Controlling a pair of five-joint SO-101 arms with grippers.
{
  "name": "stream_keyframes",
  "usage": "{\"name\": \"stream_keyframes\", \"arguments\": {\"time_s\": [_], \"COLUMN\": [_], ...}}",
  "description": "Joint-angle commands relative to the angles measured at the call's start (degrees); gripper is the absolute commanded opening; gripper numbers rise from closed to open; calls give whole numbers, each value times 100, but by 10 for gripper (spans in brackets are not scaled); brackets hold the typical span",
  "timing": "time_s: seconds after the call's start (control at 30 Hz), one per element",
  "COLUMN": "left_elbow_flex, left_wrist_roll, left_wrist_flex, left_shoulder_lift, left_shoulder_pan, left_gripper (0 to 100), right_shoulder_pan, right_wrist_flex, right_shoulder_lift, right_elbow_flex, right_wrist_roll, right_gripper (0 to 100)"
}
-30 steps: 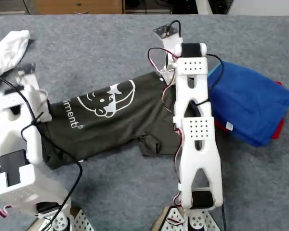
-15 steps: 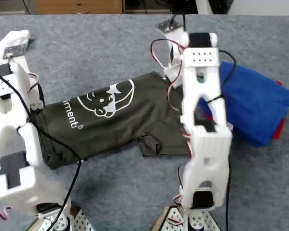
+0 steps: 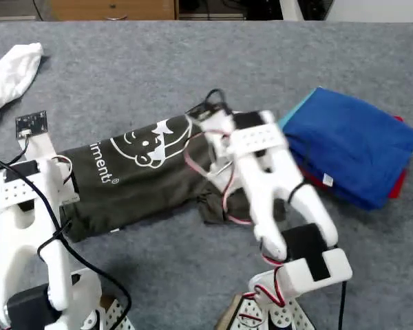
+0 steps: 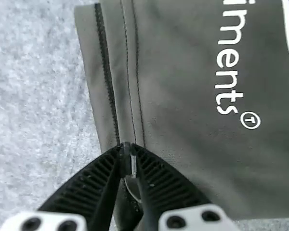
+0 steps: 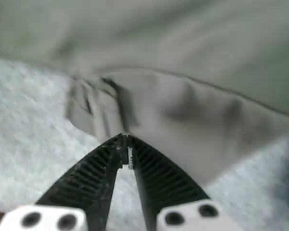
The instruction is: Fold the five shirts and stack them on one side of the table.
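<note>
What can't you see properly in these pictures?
- White shirt: cut off by the high view's left edge.
- Red shirt: mostly hidden under the blue shirt, high view.
- Whether the right gripper pinches the dark shirt: its fingertips cover the spot, right wrist view.

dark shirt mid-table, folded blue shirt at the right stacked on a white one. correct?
Not quite. The blue shirt lies on a red one, not a white one; the high view shows red poking out under its edge. The white shirt lies apart at the far left. The dark shirt is mid-table, as you said.
</note>
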Motion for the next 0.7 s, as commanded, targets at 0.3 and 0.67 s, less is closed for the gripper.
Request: {"name": "stream_keyframes", "arguments": {"time_s": [0.3, 0.67], "left_elbow_flex": [53, 70], "left_wrist_roll": [26, 26], "left_wrist_flex": [-589, -598], "left_shoulder_lift": [576, 629], "left_shoulder_pan": [-571, -554], "left_gripper": [19, 19], "right_shoulder_pan": [-602, -1270], "right_wrist_flex": [-633, -413], "right_shoulder_lift": [1051, 637], "right_elbow_flex": [110, 145], "right_wrist_roll": [-246, -404], "right_gripper": [4, 4]}}
